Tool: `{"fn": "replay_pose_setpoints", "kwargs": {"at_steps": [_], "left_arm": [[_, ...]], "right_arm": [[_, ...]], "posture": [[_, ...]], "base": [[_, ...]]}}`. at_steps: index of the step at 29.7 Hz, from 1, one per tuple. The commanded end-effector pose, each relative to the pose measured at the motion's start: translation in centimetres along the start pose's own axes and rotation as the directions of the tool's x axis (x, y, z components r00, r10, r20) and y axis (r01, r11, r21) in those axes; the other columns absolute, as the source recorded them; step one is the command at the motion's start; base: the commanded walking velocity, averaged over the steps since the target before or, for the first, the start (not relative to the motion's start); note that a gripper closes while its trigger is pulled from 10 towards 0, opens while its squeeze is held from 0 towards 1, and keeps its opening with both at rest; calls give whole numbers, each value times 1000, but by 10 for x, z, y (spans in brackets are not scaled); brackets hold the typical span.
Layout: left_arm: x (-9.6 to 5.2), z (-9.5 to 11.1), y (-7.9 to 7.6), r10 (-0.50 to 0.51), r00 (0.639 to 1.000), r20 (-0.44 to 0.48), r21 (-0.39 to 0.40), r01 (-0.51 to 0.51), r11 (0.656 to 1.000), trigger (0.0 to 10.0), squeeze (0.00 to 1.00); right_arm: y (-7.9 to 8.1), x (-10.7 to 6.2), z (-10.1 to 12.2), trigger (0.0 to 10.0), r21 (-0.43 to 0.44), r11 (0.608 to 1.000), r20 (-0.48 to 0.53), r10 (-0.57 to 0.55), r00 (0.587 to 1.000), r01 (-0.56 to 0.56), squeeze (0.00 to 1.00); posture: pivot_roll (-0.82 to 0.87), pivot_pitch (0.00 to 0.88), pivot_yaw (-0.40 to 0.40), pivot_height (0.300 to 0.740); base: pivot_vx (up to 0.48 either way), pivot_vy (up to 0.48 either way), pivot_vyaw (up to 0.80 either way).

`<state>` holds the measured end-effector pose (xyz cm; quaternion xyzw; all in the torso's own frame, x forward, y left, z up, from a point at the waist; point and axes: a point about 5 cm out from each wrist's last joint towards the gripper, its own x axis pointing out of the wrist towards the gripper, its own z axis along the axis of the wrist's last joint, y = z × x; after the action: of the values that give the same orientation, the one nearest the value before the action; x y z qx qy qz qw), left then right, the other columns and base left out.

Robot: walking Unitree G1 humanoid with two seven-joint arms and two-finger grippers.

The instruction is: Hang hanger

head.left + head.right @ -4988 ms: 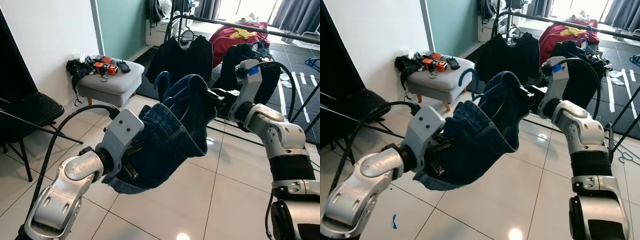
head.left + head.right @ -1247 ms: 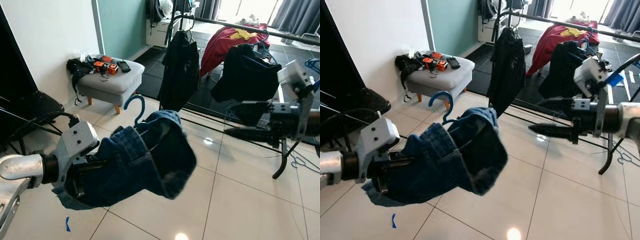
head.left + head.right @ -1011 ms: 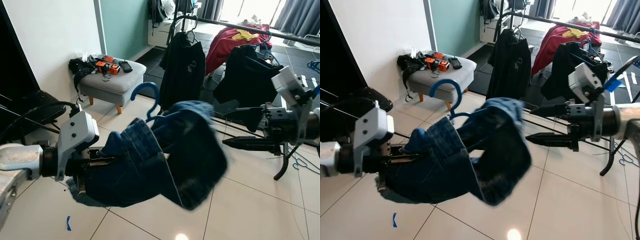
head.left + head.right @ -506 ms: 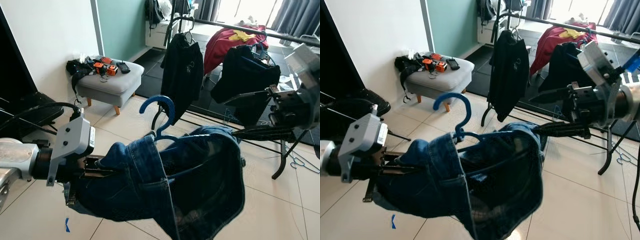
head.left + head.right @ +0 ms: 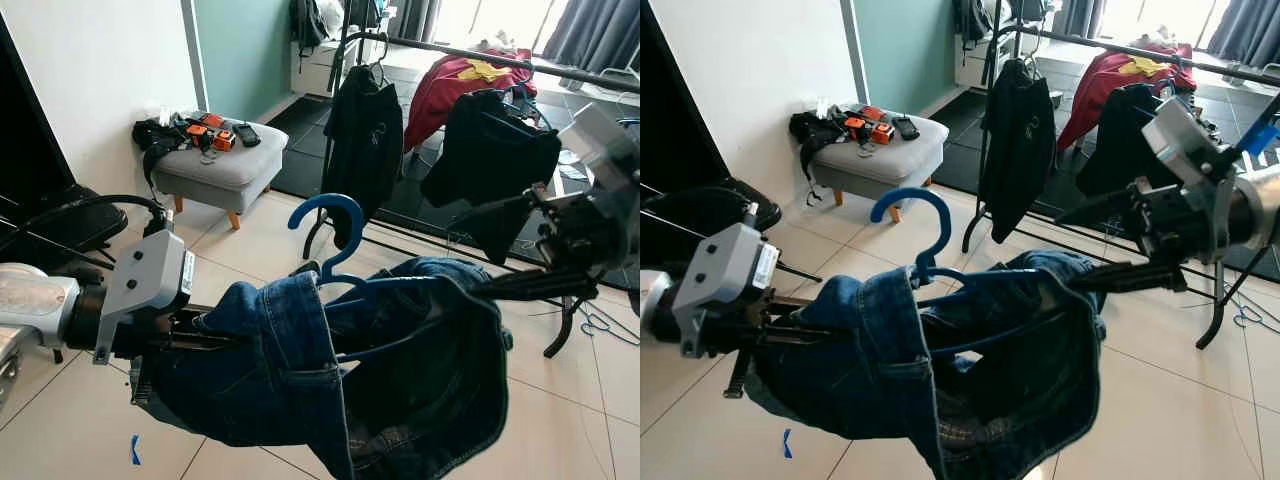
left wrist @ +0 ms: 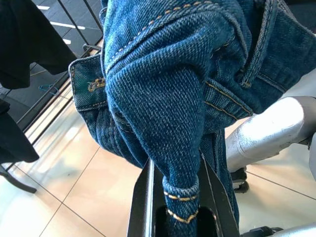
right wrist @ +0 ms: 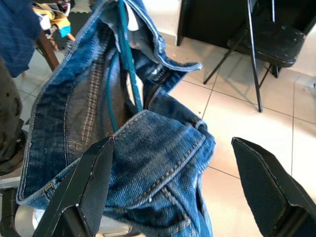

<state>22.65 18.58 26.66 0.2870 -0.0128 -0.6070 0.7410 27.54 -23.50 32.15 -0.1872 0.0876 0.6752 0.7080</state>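
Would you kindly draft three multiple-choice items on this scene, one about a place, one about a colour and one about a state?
1. Where do the orange gadgets lie?
A. on the grey footstool
B. on the folding chair
C. on the floor tiles

2. What colour is the hanger carrying the jeans?
A. white
B. blue
C. red

3. How do the right tool's fingers stand?
A. shut on the hook
B. shut on denim
C. open

Answers:
1 A: the gadgets sit on the footstool.
2 B: the hanger hook above the jeans is blue.
3 C: the right tool shows its fingers wide apart, while the left tool pinches denim.
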Motion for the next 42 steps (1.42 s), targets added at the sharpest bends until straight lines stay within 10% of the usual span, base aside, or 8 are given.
{"fn": "replay_pose_setpoints", "kwargs": {"at_steps": [1, 12, 13, 15, 16, 34, 35, 42], "left_arm": [[0, 7, 1, -17, 1000, 25, 32, 16, 999, 10000, 0], [10, 16, 3, -24, 997, 75, 69, 19, 997, 10000, 0], [13, 19, 4, -26, 996, 87, 79, 19, 997, 10000, 0], [13, 19, 4, -26, 996, 87, 79, 19, 997, 10000, 0], [15, 21, 5, -27, 995, 95, 88, 18, 996, 10000, 0], [20, 16, 8, -27, 996, 87, 75, 20, 997, 10000, 0], [21, 10, 8, -33, 998, 52, 34, 32, 999, 10000, 1000], [14, -22, 10, 41, 996, -79, -109, -50, 993, 10000, 1000]], "right_arm": [[3, 3, 0, 10000, -3, 1000, -15, 30, 999, -30, 0], [13, 28, -15, 10000, 59, 984, -18, 170, 985, -169, 0], [14, 32, -18, 4196, 69, 981, -24, 183, 983, -181, 0], [14, 32, -18, 4196, 69, 981, -24, 183, 983, -181, 0], [13, 34, -21, 0, 77, 980, -32, 185, 982, -182, 0], [11, 35, -24, 0, 95, 980, -45, 182, 982, -177, 0], [11, 36, -25, 0, 93, 980, -49, 179, 983, -174, 0], [3, 42, -33, 0, 93, 991, -58, 99, 993, -93, 0]], "posture": [[-85, 30, -52, 740], [-77, 23, -54, 740], [-76, 25, -53, 740], [-76, 25, -53, 740], [-76, 26, -51, 740], [-83, 27, -51, 740], [-83, 27, -51, 740], [-84, 29, -52, 740]], "base": [[0, 0, 0], [0, 0, 0], [0, 0, 0], [0, 0, 0], [0, 0, 0], [0, 0, 0], [0, 0, 0], [0, 0, 0]]}}
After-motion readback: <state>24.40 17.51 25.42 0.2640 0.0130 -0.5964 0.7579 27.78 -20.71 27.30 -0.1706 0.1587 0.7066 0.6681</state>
